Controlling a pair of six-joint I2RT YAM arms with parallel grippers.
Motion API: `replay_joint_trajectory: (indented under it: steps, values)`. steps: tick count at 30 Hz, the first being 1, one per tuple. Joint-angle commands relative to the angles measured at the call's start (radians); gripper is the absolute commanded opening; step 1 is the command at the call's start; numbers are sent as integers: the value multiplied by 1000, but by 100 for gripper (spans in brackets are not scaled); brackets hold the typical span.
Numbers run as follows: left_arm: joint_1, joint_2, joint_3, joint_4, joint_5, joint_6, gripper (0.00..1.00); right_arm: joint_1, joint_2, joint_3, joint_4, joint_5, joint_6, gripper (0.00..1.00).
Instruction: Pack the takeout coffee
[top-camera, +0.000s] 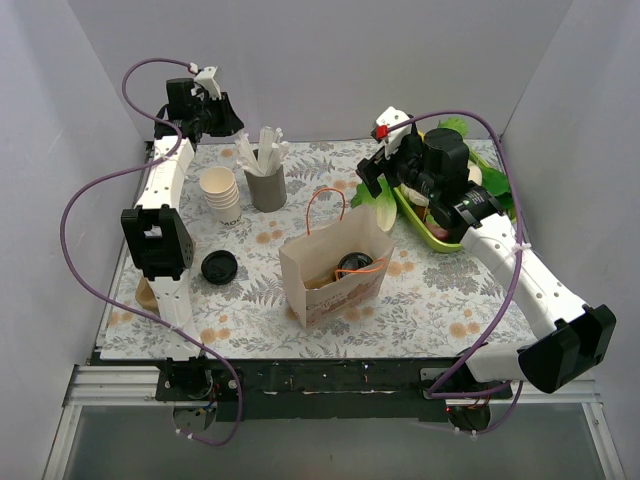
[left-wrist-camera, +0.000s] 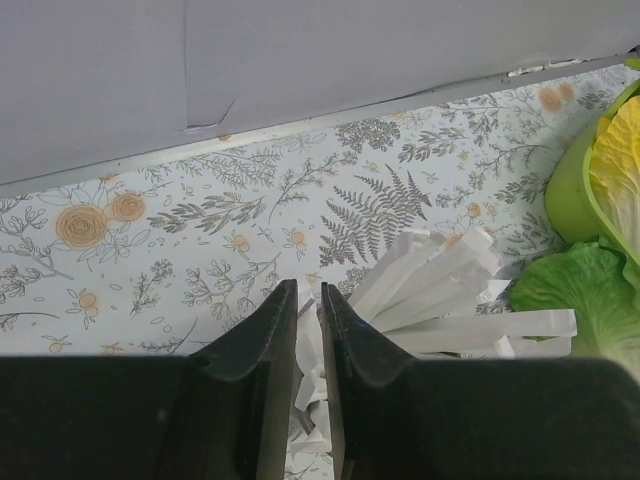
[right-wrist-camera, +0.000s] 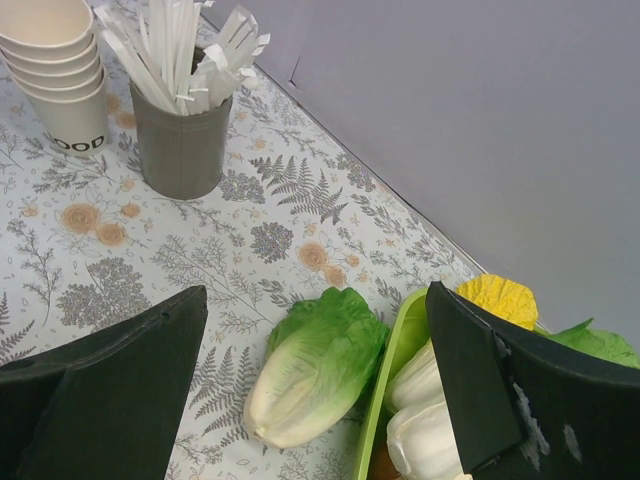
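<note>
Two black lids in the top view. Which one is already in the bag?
The takeout coffee, sitting lid up inside the paper bag mid-table. The loose lid lies flat outside the bag, to its left in that view.

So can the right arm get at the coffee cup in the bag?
Probably yes. The paper bag is open on top, the coffee cup shows inside, and the right end effector is open and empty.

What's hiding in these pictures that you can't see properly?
Takeout coffee: top view, only its black lid shows; the paper bag hides the cup.
Tan thing at left: top view, left arm covers most.
Green tray: top view, right arm covers part of it.
</note>
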Motion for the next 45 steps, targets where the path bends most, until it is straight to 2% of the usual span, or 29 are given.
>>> replay_joint_trajectory:
  steps: [1,2,3,4,14,15,16,17,19,22,33,41,45]
  values:
    - [1,-90,31,14,-7,-2,15,-3,-15,-10,49,-13,8,97]
    - [-1,-90,33,15,-5,-5,13,-3,-14,-11,50,-13,6,97]
    - [-1,-91,34,15,2,-5,5,-3,-15,-11,50,-13,6,97]
    - [1,-96,40,20,4,-7,1,-2,-15,-13,50,-12,6,97]
    - [1,-156,73,61,12,19,0,-3,-11,-24,60,-16,3,97]
    - [1,-159,65,60,2,27,7,-3,-6,-25,61,-19,3,97]
    - [1,-159,59,54,-4,38,24,-3,-6,-25,61,-24,5,97]
    - [1,-157,51,54,-19,44,45,-3,-5,-24,61,-25,5,97]
    - [1,-148,28,40,-21,59,50,-3,0,-21,61,-28,5,97]
    - [1,-120,20,25,-7,58,51,-3,0,-19,60,-30,5,97]
    - [1,-62,17,-9,12,65,42,-2,-9,-27,56,-22,-6,97]
    - [1,-34,19,-25,5,71,42,-3,-9,-31,56,-25,-5,97]
    - [1,-19,19,-25,13,73,38,-3,-9,-30,53,-24,-8,97]
